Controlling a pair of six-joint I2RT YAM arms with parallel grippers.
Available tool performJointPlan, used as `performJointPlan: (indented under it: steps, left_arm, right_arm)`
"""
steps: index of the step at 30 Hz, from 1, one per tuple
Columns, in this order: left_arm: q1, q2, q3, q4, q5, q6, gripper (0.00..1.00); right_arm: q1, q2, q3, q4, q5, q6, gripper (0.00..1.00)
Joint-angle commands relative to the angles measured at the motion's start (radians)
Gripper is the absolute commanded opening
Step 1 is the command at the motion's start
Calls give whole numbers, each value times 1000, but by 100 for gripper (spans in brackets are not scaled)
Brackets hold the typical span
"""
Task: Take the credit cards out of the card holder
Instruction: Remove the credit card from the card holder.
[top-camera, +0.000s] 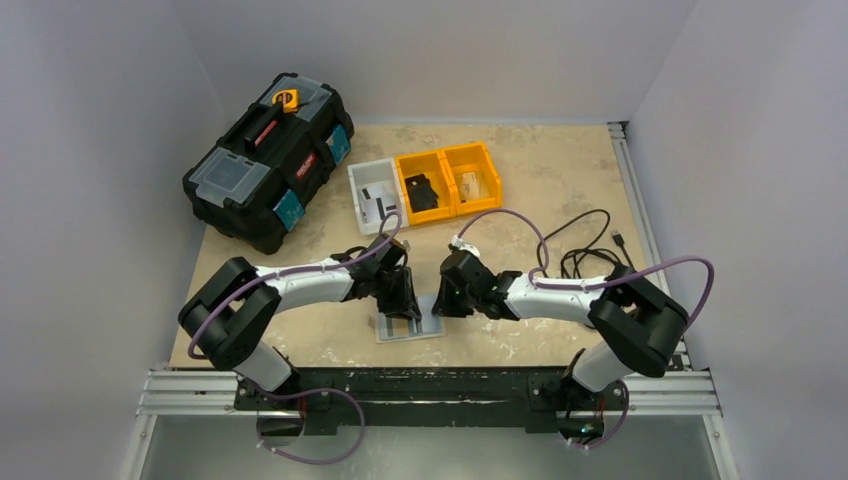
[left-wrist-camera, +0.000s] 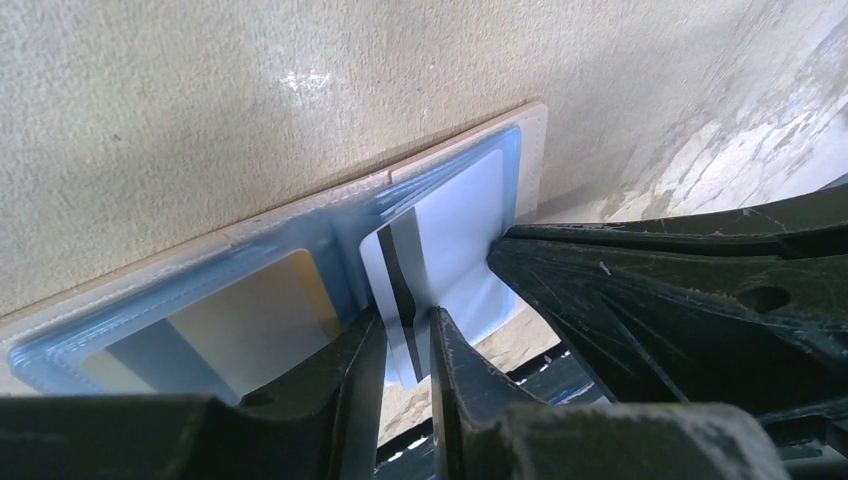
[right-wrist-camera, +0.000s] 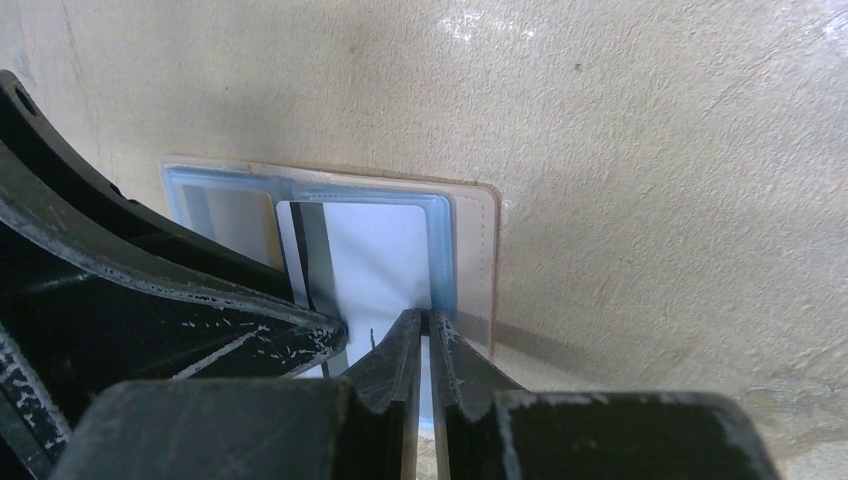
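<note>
An open card holder (top-camera: 396, 331) lay flat on a beige table (top-camera: 560, 180), at lower centre of the overhead view, with both arms bent over it. The left gripper (left-wrist-camera: 405, 325) had its jaws narrowly parted, straddling the near edge of a white, dark-striped credit card (left-wrist-camera: 455, 215) in a clear pocket. The right gripper (right-wrist-camera: 425, 320) was pressed together at that pocket's edge. Whether it pinched anything was unclear.
</note>
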Motion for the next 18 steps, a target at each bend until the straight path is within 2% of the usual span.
performJointPlan:
  steps: [1,9,18]
  left_arm:
    - [7,-6,-16,88,38,-8,20]
    - [34,-83,-69,126,52,-33,29]
    - [72,-122,-160,252,69,-94,27]
  right_arm:
    - [-4,65,-69,-35,9,10,4]
    - [-14,90,-106,2,-10,20,3]
    - [-16,120,-118,25,-23,21,2]
